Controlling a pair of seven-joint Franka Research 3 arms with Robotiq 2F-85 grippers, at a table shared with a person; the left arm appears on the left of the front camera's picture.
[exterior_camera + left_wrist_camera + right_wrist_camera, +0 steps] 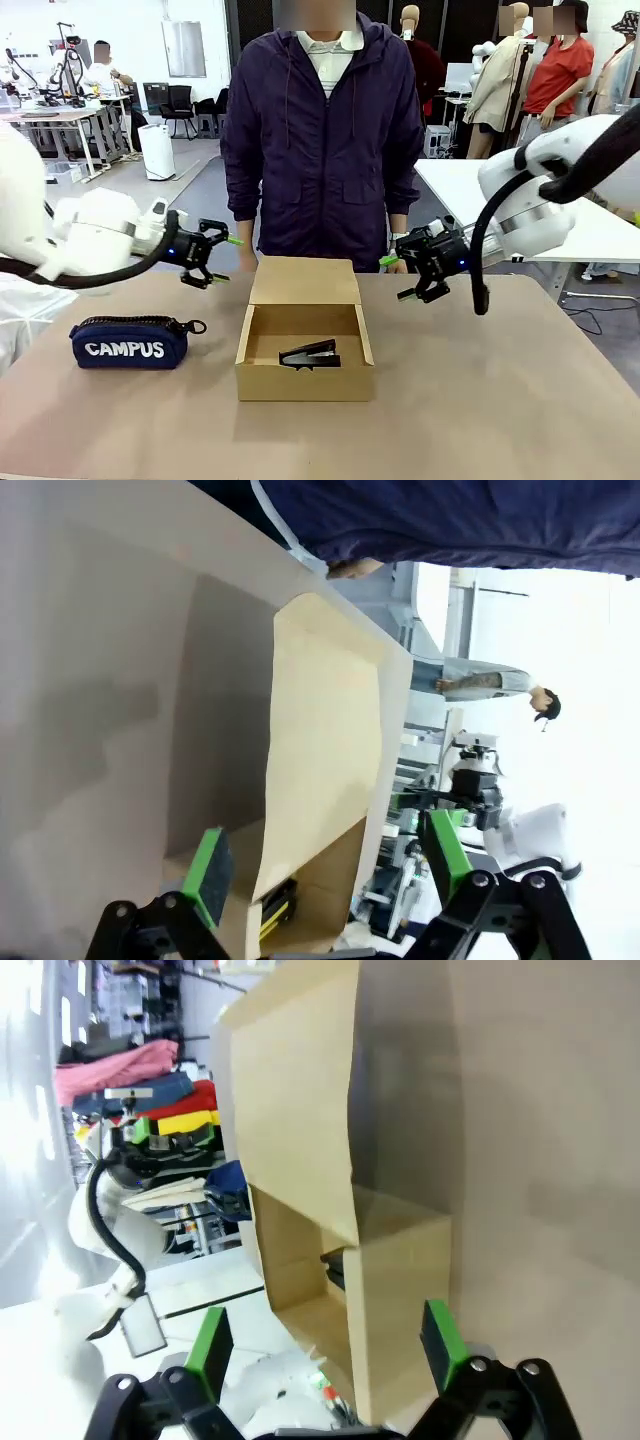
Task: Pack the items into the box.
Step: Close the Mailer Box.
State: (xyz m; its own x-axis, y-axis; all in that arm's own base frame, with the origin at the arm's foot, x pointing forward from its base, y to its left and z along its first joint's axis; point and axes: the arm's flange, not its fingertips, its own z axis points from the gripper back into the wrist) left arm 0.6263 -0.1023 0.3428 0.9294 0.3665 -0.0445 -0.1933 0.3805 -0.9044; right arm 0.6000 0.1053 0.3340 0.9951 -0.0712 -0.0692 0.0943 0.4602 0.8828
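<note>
Sitting mid-table, the box (305, 382) is open on top, with the stapler-like tool (310, 354) lying across its floor and the yellow-and-black utility knife (277, 912) tucked by an inner wall. Just behind them the lid flap (305, 281) stands upright, its hinge running side to side. The left gripper (227, 260) and right gripper (396, 278) hover off either end of that flap, both spread wide and empty, about equally near. I'd guess either could tip it forward.
</note>
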